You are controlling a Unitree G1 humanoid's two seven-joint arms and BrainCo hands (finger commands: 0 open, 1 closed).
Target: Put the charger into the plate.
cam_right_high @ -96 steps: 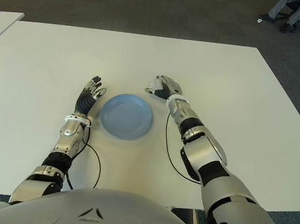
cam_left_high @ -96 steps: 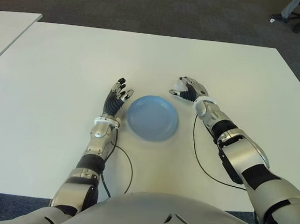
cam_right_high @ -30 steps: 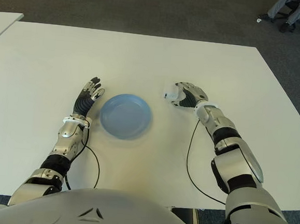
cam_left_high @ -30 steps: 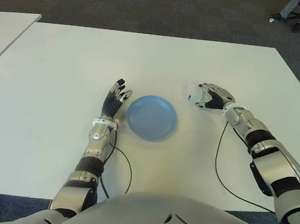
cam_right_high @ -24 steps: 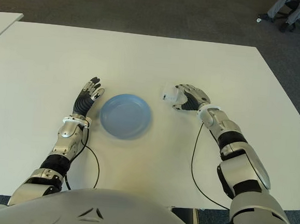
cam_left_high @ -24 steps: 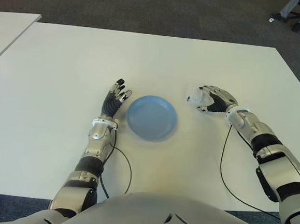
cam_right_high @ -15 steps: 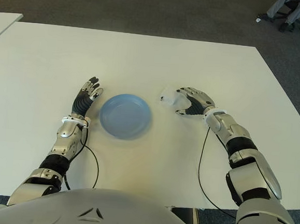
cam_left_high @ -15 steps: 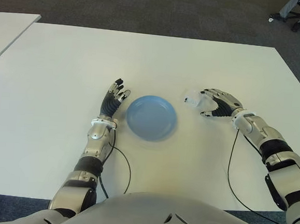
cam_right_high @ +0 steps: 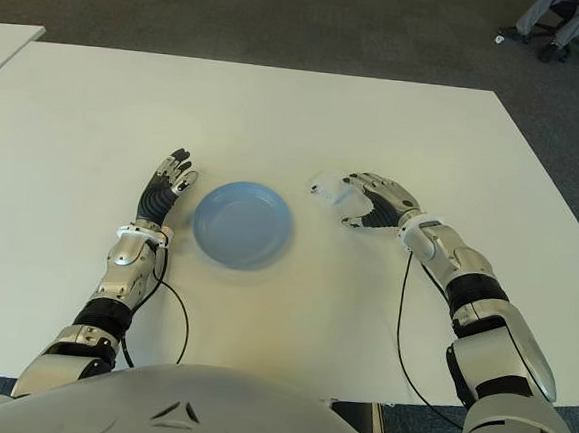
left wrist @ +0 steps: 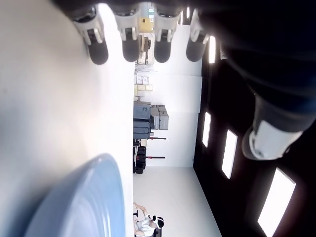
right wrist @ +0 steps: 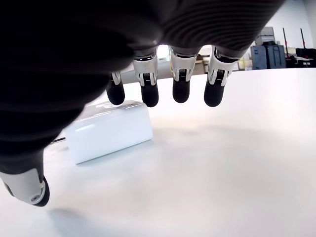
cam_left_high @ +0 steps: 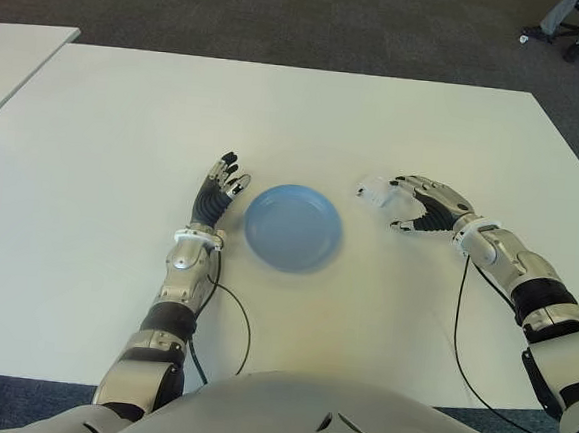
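Observation:
A small white charger (cam_left_high: 374, 192) lies on the white table (cam_left_high: 308, 108), a short way right of the empty blue plate (cam_left_high: 293, 227). My right hand (cam_left_high: 414, 203) hovers just right of the charger, fingers spread, holding nothing. The right wrist view has the charger (right wrist: 108, 131) flat on the table under the extended fingertips (right wrist: 180, 92), with a gap between them. My left hand (cam_left_high: 221, 186) shows beside the plate's left rim, fingers straight and open. In the left wrist view the plate's rim (left wrist: 94, 197) is close by.
Thin black cables (cam_left_high: 458, 325) trail from both wrists across the near part of the table. Another white table (cam_left_high: 16, 55) stands at the far left. Dark carpet lies beyond, with a seated person's legs (cam_left_high: 576, 18) at the far right corner.
My right hand carried the charger from the plate's far-right rim out to the right, then opened. The charger now lies loose on the table. The left hand stayed put.

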